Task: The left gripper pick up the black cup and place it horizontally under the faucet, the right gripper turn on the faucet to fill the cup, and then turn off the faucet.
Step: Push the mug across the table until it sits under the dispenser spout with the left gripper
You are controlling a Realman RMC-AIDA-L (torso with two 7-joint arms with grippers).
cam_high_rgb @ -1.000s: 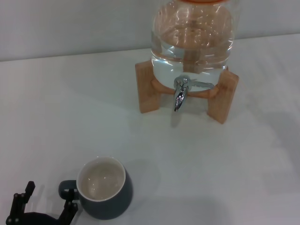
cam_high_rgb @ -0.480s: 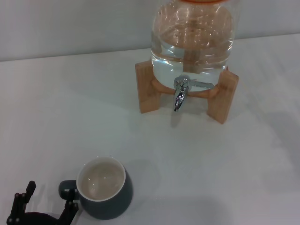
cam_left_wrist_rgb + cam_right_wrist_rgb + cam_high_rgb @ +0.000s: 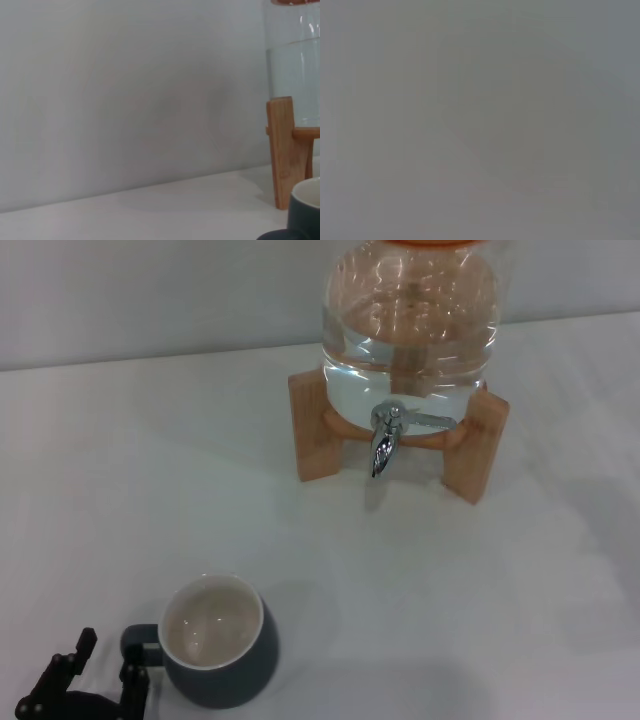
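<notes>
the black cup [image 3: 218,653] stands upright on the white table [image 3: 150,490], near the front edge on the robot's left side, with its cream inside open to above. it looks empty. its small loop handle [image 3: 140,641] points toward the left, and i think this is why the arm comes from that side: the handle gives a thin part to clamp.

the left gripper [image 3: 100,677] is low at the front left corner of the head view, just beside the cup. its two black fingers are apart, one finger [image 3: 134,680] close under the handle and perhaps touching it, the other finger [image 3: 68,663] farther out to the left. nothing is held between them. so the cup lies just to the right of the claw, and the handle seems to sit at the inner finger, not clearly between both.

the faucet [image 3: 386,438] is well apart from the cup, farther back and to the right, on the clear water jar [image 3: 412,320] with its wooden stand [image 3: 318,430]. its spout points down over bare table.

the right gripper is not visible in any view.
</notes>
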